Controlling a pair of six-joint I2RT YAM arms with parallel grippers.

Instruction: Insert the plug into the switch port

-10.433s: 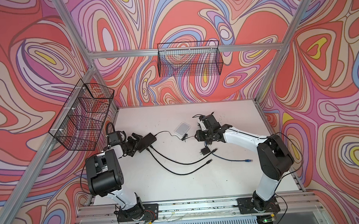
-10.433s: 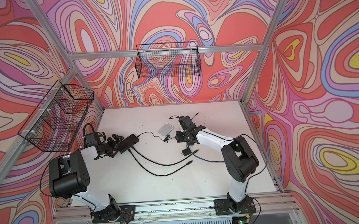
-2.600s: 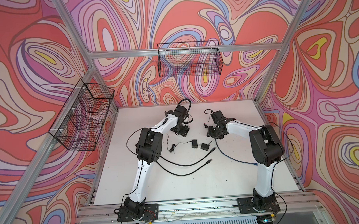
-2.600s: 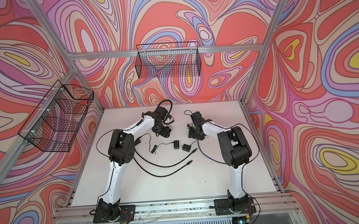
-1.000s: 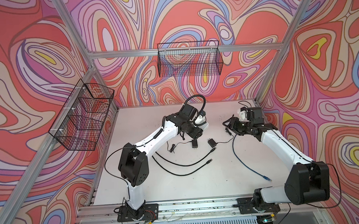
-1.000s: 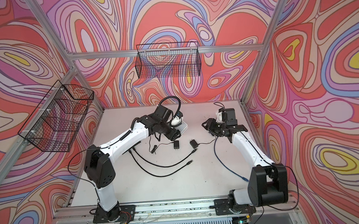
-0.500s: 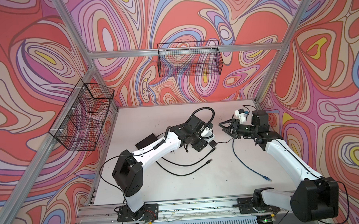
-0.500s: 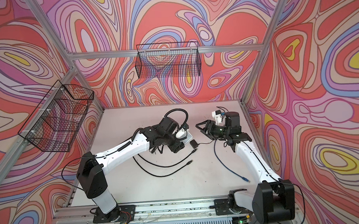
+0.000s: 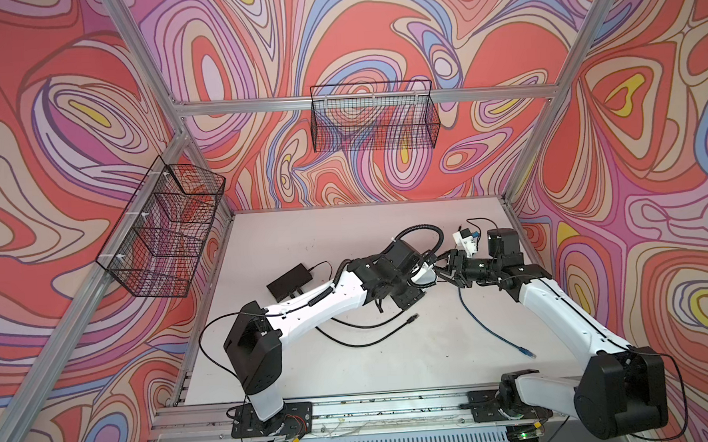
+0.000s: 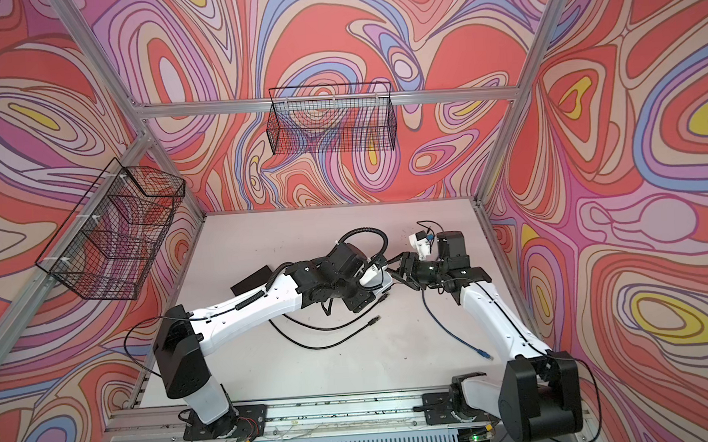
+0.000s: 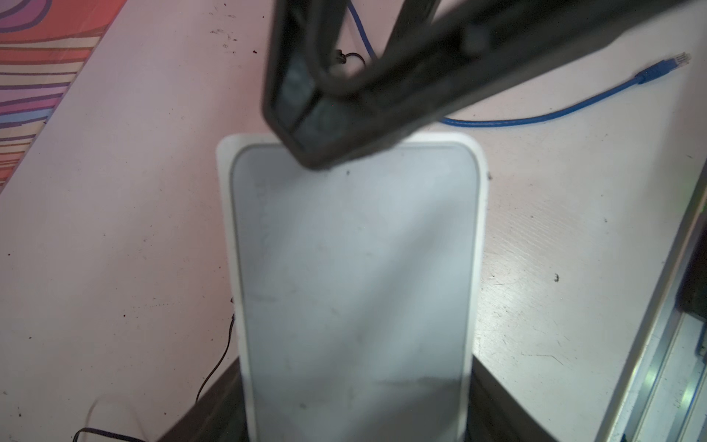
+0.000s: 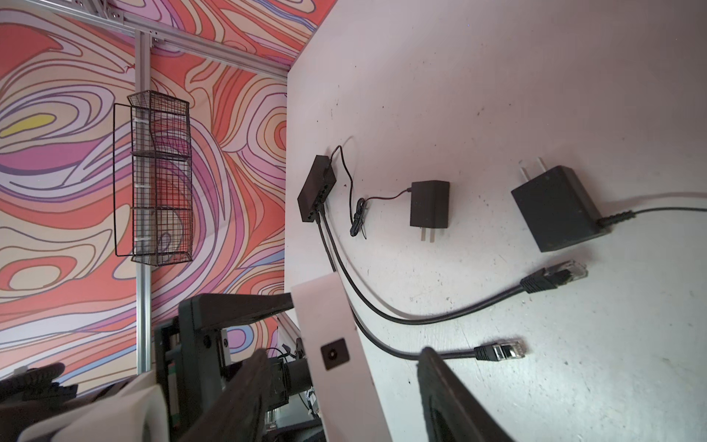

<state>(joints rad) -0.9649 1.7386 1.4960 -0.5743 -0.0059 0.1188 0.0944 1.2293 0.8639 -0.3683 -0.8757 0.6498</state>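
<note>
Switch (image 11: 355,268), white and flat, is raised over the desk (image 9: 303,241), pinched at one end by the left pincer (image 11: 354,382). We see the right pincer (image 12: 342,356) spread wide at the opposite end, a finger on either side of the round port (image 12: 334,354). We find the blue plug (image 9: 527,352) lying loose on the desk, well apart from both.
</note>
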